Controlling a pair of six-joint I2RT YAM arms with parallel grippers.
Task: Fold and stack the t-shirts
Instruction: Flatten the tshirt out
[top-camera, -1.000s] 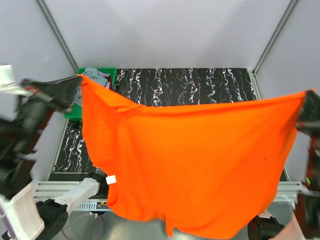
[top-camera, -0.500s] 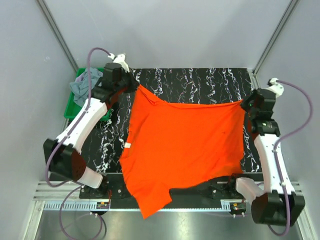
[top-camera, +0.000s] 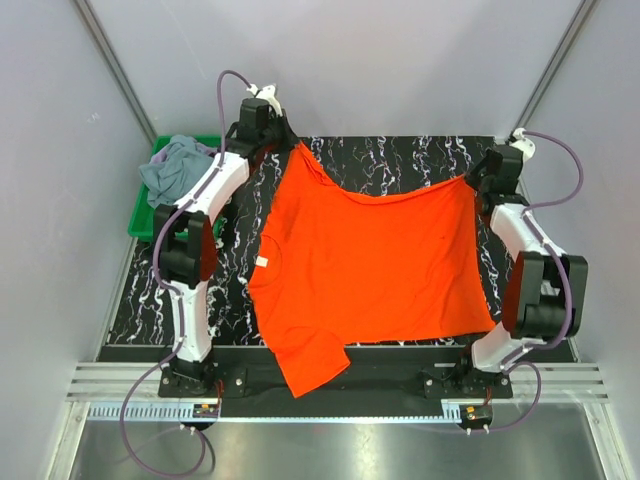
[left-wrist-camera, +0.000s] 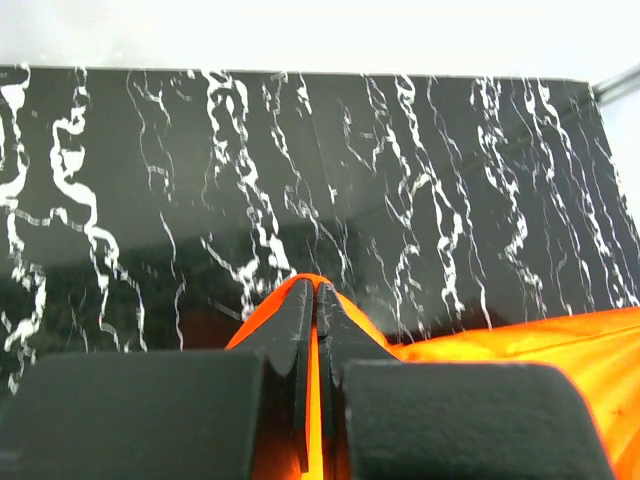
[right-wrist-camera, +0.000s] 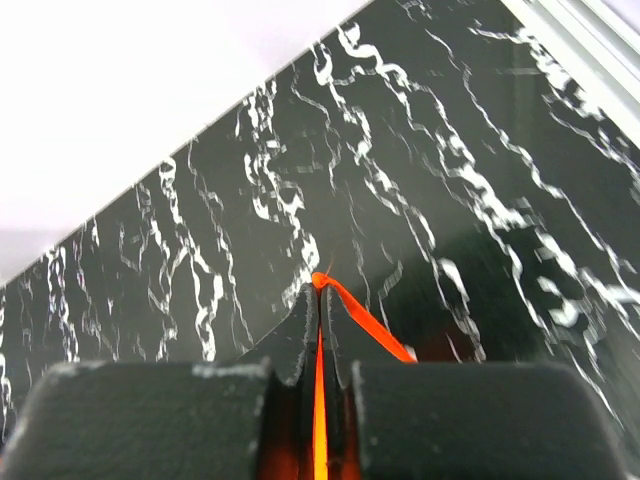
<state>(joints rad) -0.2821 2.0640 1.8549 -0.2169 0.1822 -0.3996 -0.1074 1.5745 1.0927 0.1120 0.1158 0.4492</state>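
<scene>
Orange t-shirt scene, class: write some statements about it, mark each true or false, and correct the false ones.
1. The left gripper and the right gripper are both shut on the orange t-shirt's far edge. True.
2. The green bin holds nothing. False: a grey-blue cloth lies in it.
3. The shirt's white label sits on the left arm's side. True.
4. The shirt is folded in half. False: it is spread open over the table.
</scene>
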